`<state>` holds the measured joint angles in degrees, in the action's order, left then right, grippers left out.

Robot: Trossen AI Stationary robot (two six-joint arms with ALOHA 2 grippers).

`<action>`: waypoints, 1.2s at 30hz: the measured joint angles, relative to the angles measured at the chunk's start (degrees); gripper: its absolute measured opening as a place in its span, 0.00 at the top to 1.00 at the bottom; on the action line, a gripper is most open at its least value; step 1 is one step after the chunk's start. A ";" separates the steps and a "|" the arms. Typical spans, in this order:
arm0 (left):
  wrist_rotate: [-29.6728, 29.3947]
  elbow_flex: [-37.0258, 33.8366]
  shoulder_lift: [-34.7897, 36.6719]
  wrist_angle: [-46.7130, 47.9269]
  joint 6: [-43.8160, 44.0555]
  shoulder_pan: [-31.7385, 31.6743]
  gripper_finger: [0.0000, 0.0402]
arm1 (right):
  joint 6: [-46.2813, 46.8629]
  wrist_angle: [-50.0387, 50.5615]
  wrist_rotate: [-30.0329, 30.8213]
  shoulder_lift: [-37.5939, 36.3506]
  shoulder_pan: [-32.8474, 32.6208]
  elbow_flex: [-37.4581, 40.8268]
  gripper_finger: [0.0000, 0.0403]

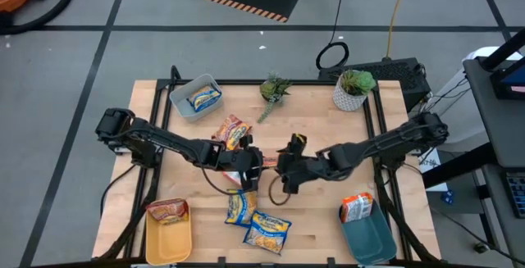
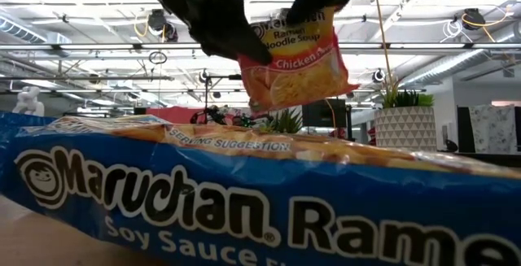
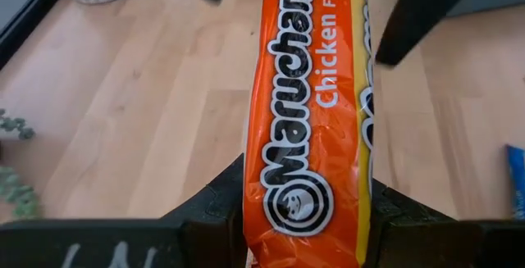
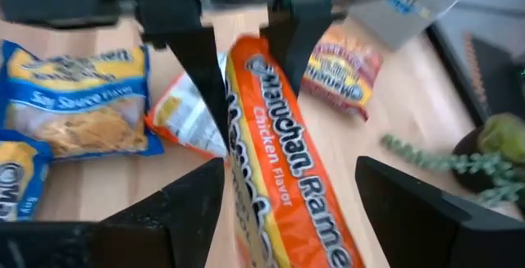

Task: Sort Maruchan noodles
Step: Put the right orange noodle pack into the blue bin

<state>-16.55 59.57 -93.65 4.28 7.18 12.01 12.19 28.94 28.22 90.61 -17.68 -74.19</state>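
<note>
1. Sorting is partly done, as far as I can judge. One blue-and-yellow crinkly plastic ramen packet [image 1: 203, 98] lies in the grey plastic bin [image 1: 179, 94] at the far left. One red-and-yellow packet [image 1: 166, 211] lies in the yellow plastic bin [image 1: 167, 240] at the near left. One orange packet [image 1: 357, 206] stands in the teal plastic bin [image 1: 371, 239] at the near right.

2. Still loose on the wooden table [image 1: 328, 145]: two blue-and-yellow soy sauce packets [image 1: 239, 206] near the middle front, the second one [image 1: 267, 230] just beside the first, and a red-and-yellow packet [image 1: 231, 129] left of centre, beside the left arm.

3. The packet in hand is the orange chicken-flavour Maruchan packet [image 3: 308, 149], lifted clear of the table at its centre, between the two arms.

4. The left gripper [image 3: 308, 219] pinches this packet at one end, a dark finger pressed on each side of it.

5. The right gripper [image 4: 287, 198] faces it from the right with its fingers spread wide; the packet's other end runs between them, and neither finger appears to press it.

6. Two small potted plants [image 1: 353, 88] stand at the far edge.
</note>
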 joint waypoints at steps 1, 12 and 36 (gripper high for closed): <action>0.00 0.00 0.00 0.48 -0.11 0.00 0.67 | -0.08 0.22 -0.45 0.58 0.45 0.00 0.33; 0.06 0.00 0.00 1.78 -4.97 0.04 0.67 | -3.68 0.12 -7.69 5.03 2.71 0.07 0.36; -0.11 0.00 0.02 1.48 -3.67 0.58 0.65 | -4.87 4.49 -7.92 0.51 2.24 0.07 0.71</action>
<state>-16.66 59.57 -93.62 5.76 3.51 12.59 7.32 33.43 20.30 91.12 -15.44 -74.13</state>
